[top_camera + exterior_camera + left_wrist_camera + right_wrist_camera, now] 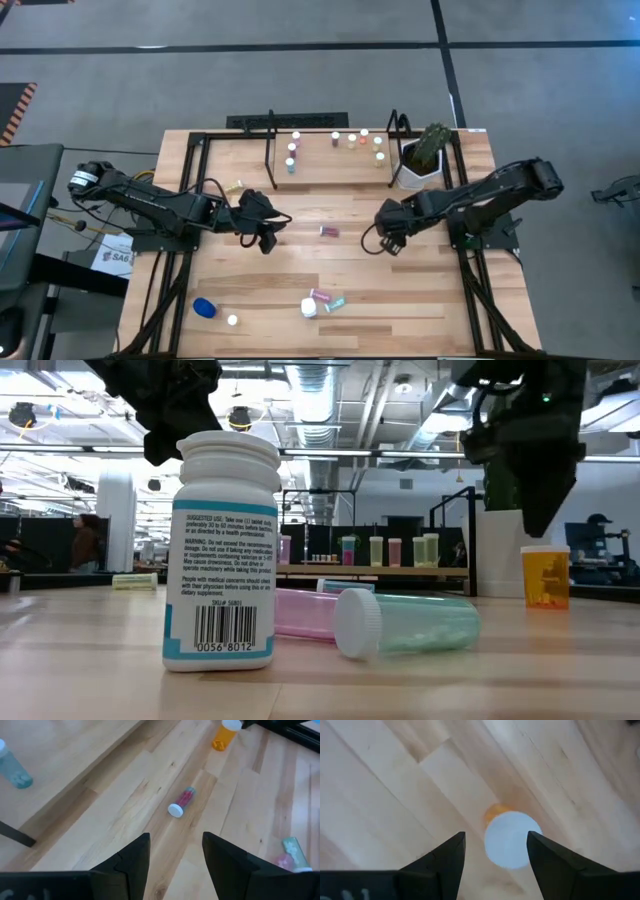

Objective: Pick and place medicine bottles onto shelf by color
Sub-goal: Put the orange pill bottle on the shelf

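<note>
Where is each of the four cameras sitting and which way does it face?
High view: overhead, straight down on table, both arms, shelf.
Low view: tabletop height, level past a white bottle; arms hang above.
Left wrist view: down past left gripper at a lying pink bottle.
Right wrist view: down past right gripper onto an orange bottle.
Shared: both wrist views show that orange bottle.

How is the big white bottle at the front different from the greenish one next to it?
The big white bottle stands upright; the teal bottle lies on its side. The white bottle has a printed label with a barcode; the teal bottle has none that shows. The white bottle's body is solid white; the teal bottle's is see-through. Both have white caps and rest on the table.
</note>
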Controlling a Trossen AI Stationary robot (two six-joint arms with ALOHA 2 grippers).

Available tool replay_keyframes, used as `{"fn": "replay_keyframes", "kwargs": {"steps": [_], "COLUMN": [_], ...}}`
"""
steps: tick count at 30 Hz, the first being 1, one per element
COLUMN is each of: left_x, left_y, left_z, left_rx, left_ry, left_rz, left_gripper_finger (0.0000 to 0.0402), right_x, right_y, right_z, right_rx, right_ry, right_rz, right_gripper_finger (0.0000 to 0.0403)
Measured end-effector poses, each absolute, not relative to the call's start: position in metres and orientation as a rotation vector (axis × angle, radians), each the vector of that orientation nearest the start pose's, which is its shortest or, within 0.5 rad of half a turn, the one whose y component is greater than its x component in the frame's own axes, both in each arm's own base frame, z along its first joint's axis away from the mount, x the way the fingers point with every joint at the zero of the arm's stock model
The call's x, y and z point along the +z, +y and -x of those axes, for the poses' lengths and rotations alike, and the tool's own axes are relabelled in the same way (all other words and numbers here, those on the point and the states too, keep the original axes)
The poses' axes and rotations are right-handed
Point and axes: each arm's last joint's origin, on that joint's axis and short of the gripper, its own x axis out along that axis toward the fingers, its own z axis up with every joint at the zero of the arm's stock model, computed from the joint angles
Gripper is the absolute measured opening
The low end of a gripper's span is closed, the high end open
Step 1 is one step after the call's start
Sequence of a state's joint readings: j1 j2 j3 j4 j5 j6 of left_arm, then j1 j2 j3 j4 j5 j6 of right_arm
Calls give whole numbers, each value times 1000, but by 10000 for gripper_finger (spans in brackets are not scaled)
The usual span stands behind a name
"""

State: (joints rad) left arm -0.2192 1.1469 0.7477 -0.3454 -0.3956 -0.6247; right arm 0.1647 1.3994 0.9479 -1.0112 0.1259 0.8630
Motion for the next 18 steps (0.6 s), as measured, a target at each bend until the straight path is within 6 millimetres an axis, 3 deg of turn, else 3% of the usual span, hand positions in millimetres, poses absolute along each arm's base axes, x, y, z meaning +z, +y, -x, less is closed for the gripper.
{"fn": "replay_keyframes", "kwargs": {"steps": [4, 18], "left_x": [240, 240], "left_y": [-39, -39], "left_z": [-227, -227], "left_rx": [379, 378], "left_ry": [629, 633], "left_rz": [368, 366], "left_gripper_finger": [168, 168], "right_x": [211, 199], "right_y": [28, 12], "right_z": [-231, -233], "right_rx": [-645, -686], "right_ry": [1365, 1467], "right_rz": [-578, -562], "right_gripper_finger": [234, 234]}}
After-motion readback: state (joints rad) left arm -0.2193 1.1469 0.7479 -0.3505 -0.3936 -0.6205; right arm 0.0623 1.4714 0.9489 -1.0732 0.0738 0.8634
